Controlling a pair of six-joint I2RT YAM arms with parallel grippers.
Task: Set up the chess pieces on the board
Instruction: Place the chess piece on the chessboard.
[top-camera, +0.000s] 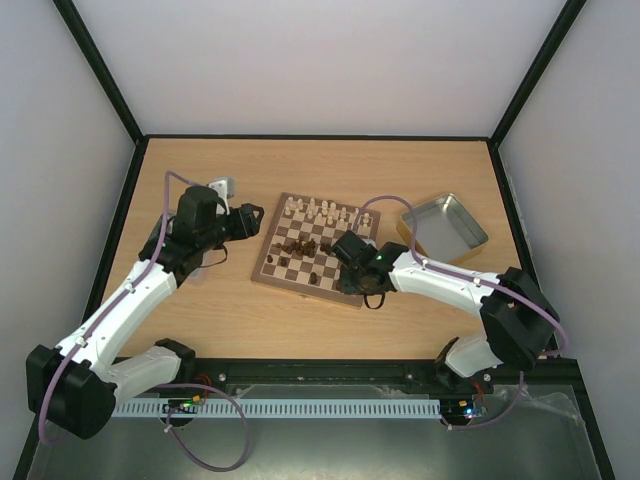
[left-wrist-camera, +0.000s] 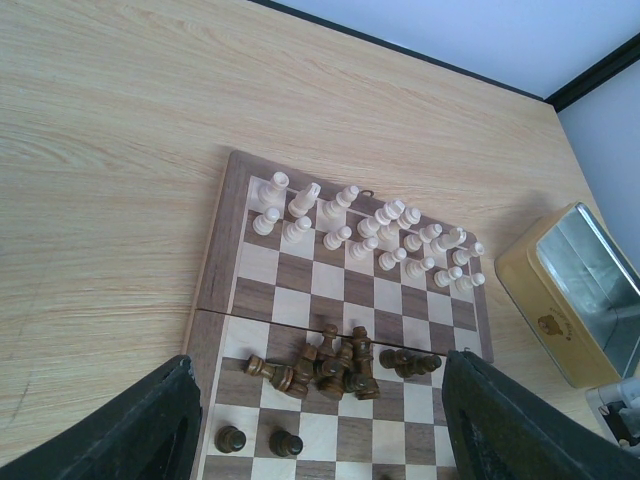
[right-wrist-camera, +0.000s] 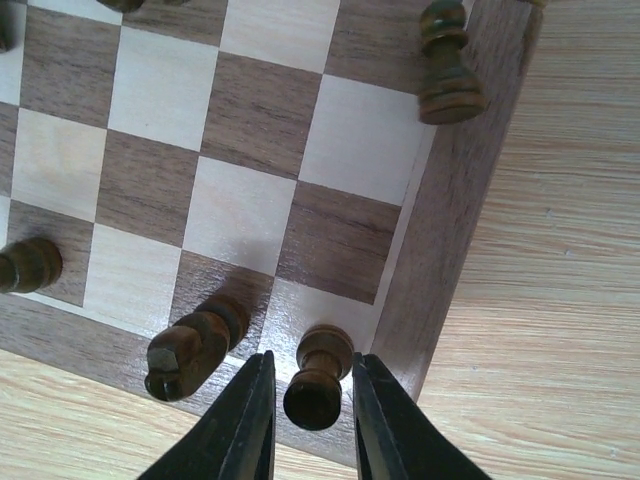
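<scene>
The board (top-camera: 300, 291) lies mid-table. The cream chess pieces (top-camera: 325, 212) stand in two rows along its far edge. Several dark pieces (top-camera: 300, 246) lie in a heap at its middle; the heap also shows in the left wrist view (left-wrist-camera: 335, 368). My right gripper (right-wrist-camera: 312, 375) is at the board's near right corner (top-camera: 360, 286). Its jaws stand close on either side of an upright dark rook (right-wrist-camera: 320, 395) on the corner square, with a thin gap each side. A dark knight (right-wrist-camera: 190, 350) stands beside it. My left gripper (left-wrist-camera: 318, 400) is wide open and empty, to the left of the board.
A grey metal tin (top-camera: 445, 228) sits right of the board, seen also in the left wrist view (left-wrist-camera: 580, 290). A small white camera mount sits on the left arm's wrist. Two dark pawns (left-wrist-camera: 255, 440) stand near the left fingers. Another dark piece (right-wrist-camera: 448, 80) stands by the board's rim (right-wrist-camera: 455, 220).
</scene>
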